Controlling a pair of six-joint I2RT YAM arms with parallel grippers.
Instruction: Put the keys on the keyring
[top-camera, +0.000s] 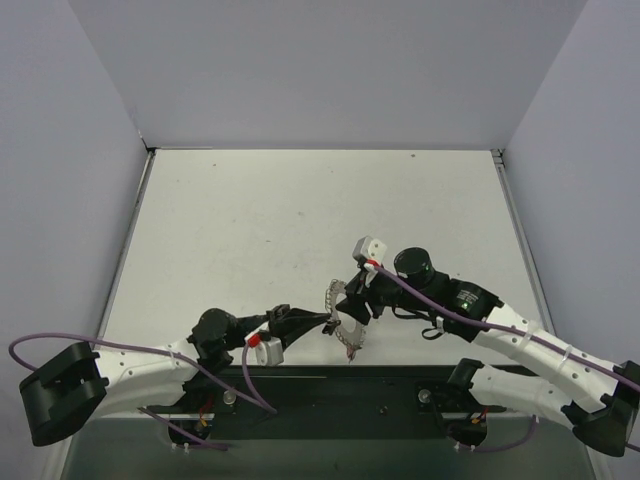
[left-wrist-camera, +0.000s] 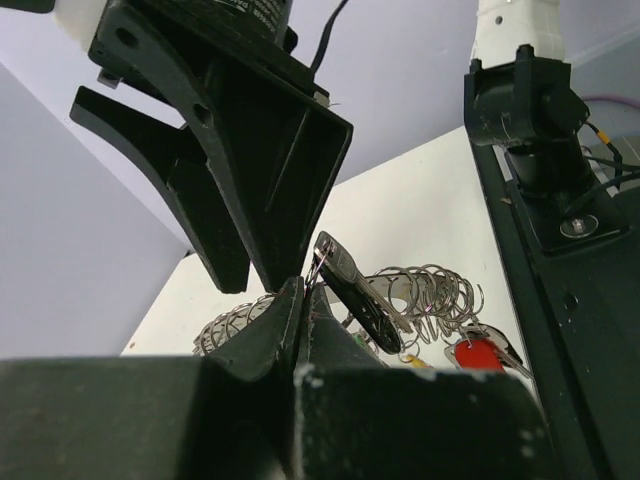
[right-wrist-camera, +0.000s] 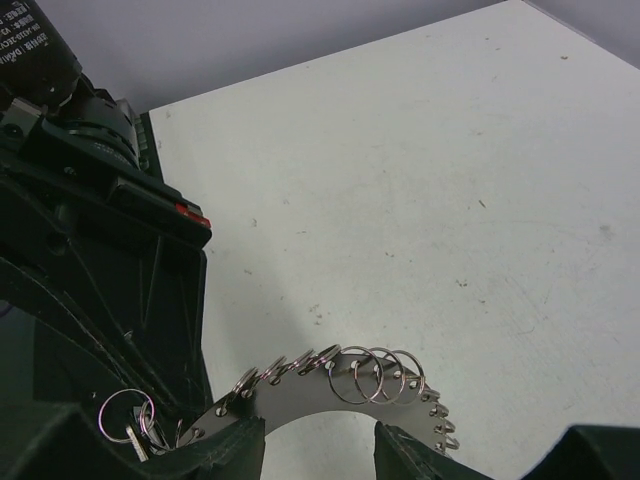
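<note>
The keyring (top-camera: 335, 300) is a grey curved band strung with many small wire loops, sitting between both grippers near the table's front edge. My left gripper (left-wrist-camera: 303, 290) is shut, pinching a thin split ring from which a black-headed key (left-wrist-camera: 360, 305) hangs against the keyring (left-wrist-camera: 425, 290). A red key (left-wrist-camera: 476, 353) and a yellow one (left-wrist-camera: 415, 360) hang from the band's loops. My right gripper (right-wrist-camera: 320, 450) has its fingers apart over the keyring (right-wrist-camera: 310, 395), each tip covering one end of the arc. No grip on the band shows. In the top view the left gripper (top-camera: 328, 322) and right gripper (top-camera: 352, 298) nearly touch.
The black mounting rail (top-camera: 330, 385) runs along the near edge just in front of the keys (top-camera: 350, 348). Grey walls enclose the white table (top-camera: 300, 210) on three sides. The right arm's base (left-wrist-camera: 540, 150) stands close on the right of the left wrist view.
</note>
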